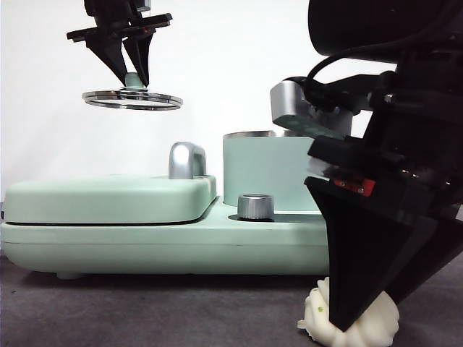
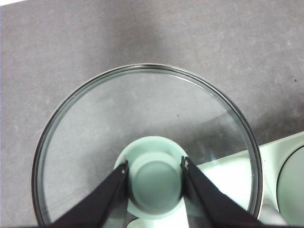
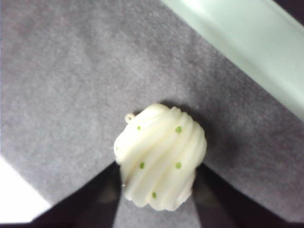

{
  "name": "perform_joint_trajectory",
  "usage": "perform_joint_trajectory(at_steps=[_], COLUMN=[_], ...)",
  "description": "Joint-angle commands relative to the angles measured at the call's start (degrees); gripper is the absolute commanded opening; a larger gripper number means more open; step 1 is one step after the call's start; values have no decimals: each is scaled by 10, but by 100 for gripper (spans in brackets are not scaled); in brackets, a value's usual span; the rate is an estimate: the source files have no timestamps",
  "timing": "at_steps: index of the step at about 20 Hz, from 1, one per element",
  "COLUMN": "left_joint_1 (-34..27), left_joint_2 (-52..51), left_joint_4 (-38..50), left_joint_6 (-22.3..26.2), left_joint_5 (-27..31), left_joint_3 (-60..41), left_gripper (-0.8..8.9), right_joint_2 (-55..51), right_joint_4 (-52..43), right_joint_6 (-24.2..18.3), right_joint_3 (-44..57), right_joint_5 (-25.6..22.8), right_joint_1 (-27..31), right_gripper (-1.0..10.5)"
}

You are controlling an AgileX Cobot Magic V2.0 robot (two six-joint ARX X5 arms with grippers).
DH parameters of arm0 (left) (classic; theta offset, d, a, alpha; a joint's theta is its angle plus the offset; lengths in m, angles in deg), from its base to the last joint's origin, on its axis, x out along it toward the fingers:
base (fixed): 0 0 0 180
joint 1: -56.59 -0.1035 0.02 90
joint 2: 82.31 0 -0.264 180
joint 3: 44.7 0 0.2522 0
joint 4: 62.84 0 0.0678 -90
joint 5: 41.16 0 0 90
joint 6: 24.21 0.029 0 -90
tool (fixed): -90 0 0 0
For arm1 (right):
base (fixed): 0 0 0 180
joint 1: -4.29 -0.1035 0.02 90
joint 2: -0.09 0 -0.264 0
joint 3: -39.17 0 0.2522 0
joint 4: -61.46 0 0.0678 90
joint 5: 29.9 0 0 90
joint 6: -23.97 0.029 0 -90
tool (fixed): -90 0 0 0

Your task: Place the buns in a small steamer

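Note:
A ridged cream-white bun (image 3: 161,156) with green specks lies on the grey table at the front right (image 1: 365,331). My right gripper (image 3: 159,175) (image 1: 365,314) is down over it, its jaws pressed against the bun's two sides. The small steamer (image 1: 264,173), a mint-green pot with a steel rim, stands uncovered behind it on the appliance. My left gripper (image 1: 132,72) (image 2: 154,166) hangs high at the left, shut on the green knob (image 2: 154,183) of the steamer's glass lid (image 1: 132,100) (image 2: 142,114), holding it level in the air.
A flat mint-green griddle section (image 1: 108,199) with a chrome handle (image 1: 187,159) fills the appliance's left half. A steel dial (image 1: 255,206) sits in front of the pot. The appliance's edge (image 3: 247,42) runs close behind the bun.

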Motion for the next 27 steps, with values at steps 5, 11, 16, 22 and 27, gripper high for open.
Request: perform_joint_trajectory(at_steps=[5, 11, 16, 22, 27], left_joint_1=[1, 1, 1, 2, 2], left_joint_2=[4, 4, 4, 4, 4], left_joint_4=[-17, -17, -17, -17, -17], left_joint_6=[-4, -4, -4, -6, -6], left_joint_5=[-1, -1, -1, -1, -1], left_joint_3=[7, 7, 7, 7, 7], left_gripper=[24, 24, 24, 24, 24], right_joint_2=[8, 8, 68, 217, 291], right_joint_4=[98, 239, 301, 370, 380], right_joint_6=[-4, -37, -95, -135, -146], right_joint_3=[-111, -322, -482, -620, -636], right_joint_5=[8, -36, -44, -44, -45], right_joint_1=[-6, 28, 113, 182, 205], right_gripper=[173, 173, 173, 173, 174])
